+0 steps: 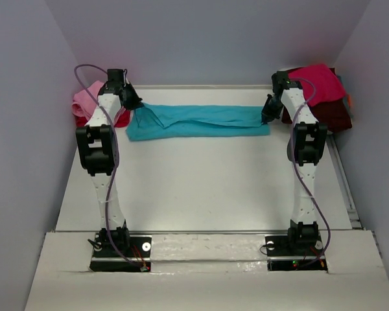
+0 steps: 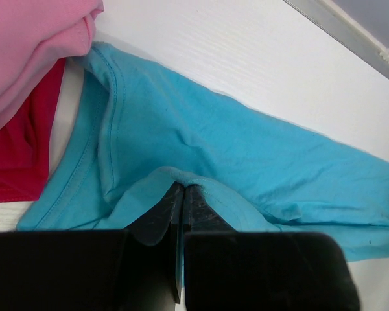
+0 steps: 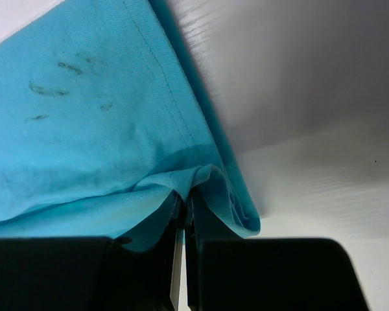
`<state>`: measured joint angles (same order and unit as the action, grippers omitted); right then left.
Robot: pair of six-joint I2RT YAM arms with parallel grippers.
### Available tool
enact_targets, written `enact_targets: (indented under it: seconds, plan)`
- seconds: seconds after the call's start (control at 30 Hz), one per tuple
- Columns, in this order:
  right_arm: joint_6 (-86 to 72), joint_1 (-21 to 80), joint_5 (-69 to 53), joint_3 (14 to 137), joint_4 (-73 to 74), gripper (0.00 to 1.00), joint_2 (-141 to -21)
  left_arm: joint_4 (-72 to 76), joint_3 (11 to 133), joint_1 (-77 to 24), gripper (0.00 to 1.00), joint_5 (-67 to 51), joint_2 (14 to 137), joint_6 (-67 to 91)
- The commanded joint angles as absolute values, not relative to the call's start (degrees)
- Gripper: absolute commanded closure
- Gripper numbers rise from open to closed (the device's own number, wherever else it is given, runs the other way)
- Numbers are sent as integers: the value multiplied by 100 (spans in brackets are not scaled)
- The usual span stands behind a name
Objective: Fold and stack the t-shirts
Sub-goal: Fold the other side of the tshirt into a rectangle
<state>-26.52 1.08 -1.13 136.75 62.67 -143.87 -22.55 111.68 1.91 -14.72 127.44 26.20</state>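
The turquoise t-shirt (image 1: 198, 121) lies stretched in a long folded band across the far part of the table. My left gripper (image 1: 135, 102) is shut on its left end; in the left wrist view the black fingers (image 2: 183, 194) pinch a fold of the turquoise cloth (image 2: 246, 155). My right gripper (image 1: 268, 111) is shut on its right end; in the right wrist view the fingers (image 3: 185, 201) pinch the hem of the cloth (image 3: 84, 123). A pink shirt (image 1: 86, 100) over a red one (image 1: 122, 119) lies at the far left.
A pile of crimson (image 1: 319, 83) and dark maroon (image 1: 330, 115) shirts sits at the far right corner. The pink shirt (image 2: 32, 45) and red shirt (image 2: 16, 155) lie close beside the left gripper. Grey walls enclose the table on three sides.
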Motion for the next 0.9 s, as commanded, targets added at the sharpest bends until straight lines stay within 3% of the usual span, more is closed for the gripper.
enact_targets:
  seconds: [0.0,0.13,0.23,0.27,0.37,0.5,0.57,0.87]
  plan:
    - [-2566,26,-149,13869,5985,93,-14423,-2145,11478,185,94,-1362,12761,2707]
    - [-2549,26,-193,13904,6012,89,-14467,-2171,11557,185,94,-1406,12928,2777]
    - [-2523,26,-176,13852,5977,70,-14414,-2162,11514,132,85,-1371,12972,2795]
    - [-2505,26,-158,13799,5968,55,-14371,-2136,11514,132,79,-1380,12973,2795]
    - [-2461,26,-106,13668,5863,40,-14274,-2049,11479,132,65,-1388,12964,2795]
    - [-2461,26,-70,13676,5836,34,-14186,-1925,11426,70,40,-1345,12876,2795]
    - [-2478,26,-97,13685,5862,34,-14177,-1907,11443,18,35,-1319,12858,2786]
    - [-2505,26,-132,13553,5862,33,-13878,-1881,11259,-35,35,-1283,12481,2681]
